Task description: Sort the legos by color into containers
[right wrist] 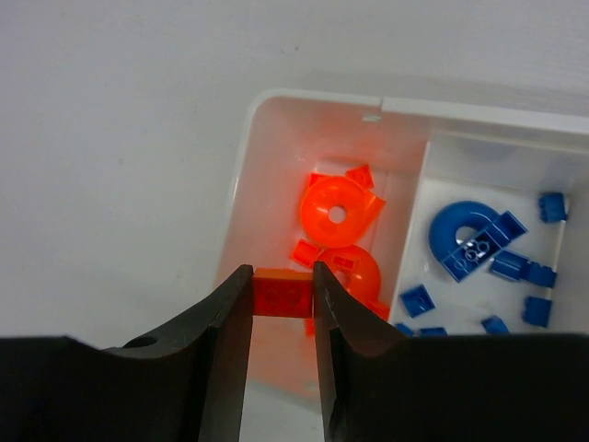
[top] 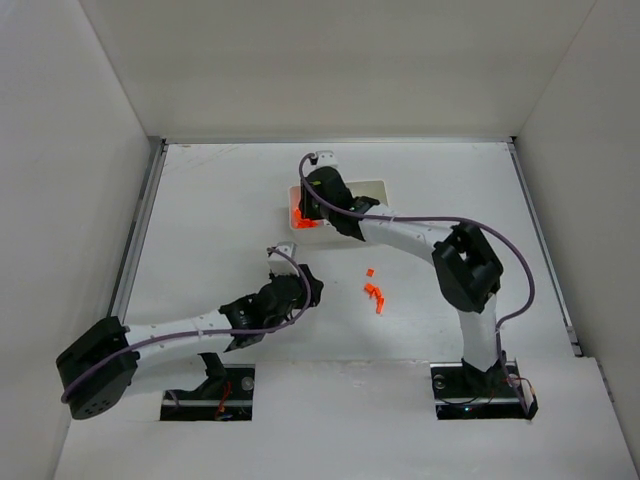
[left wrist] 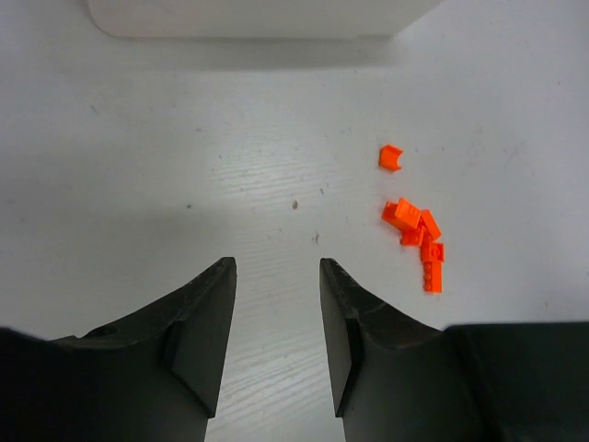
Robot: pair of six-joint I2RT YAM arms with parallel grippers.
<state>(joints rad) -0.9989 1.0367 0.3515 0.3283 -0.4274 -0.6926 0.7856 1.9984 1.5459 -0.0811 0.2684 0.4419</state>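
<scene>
Left tool: nearest the arm bases, hanging over bare counter. Its two dark fingers stand moderately apart with nothing between them.

Loose orange bricks: a small cluster lying on the counter to the right of the left tool, several of them touching or stacked in a short row. In the overhead view the same cluster sits between the two arms, well apart from the tray.

Single orange piece: on the counter just beyond the cluster, apart from it.

Right tool: reached out farther over the counter and closed narrowly on a held orange brick, which is clamped flat between the two fingers. From above, the right tool is at the tray's left end.

Held orange brick, place: over the near edge of the compartment that holds the orange pieces.

Tray: white, with rounded corners, beyond the left tool. Only its near wall shows at the top of the left wrist view.

Orange compartment: the tray's end section, holding two rounded orange pieces and a few small orange bricks.

Divider wall: thin, white, separating orange from blue.

Blue compartment: next along, holding a blue arch piece and scattered small blue bricks.
</scene>
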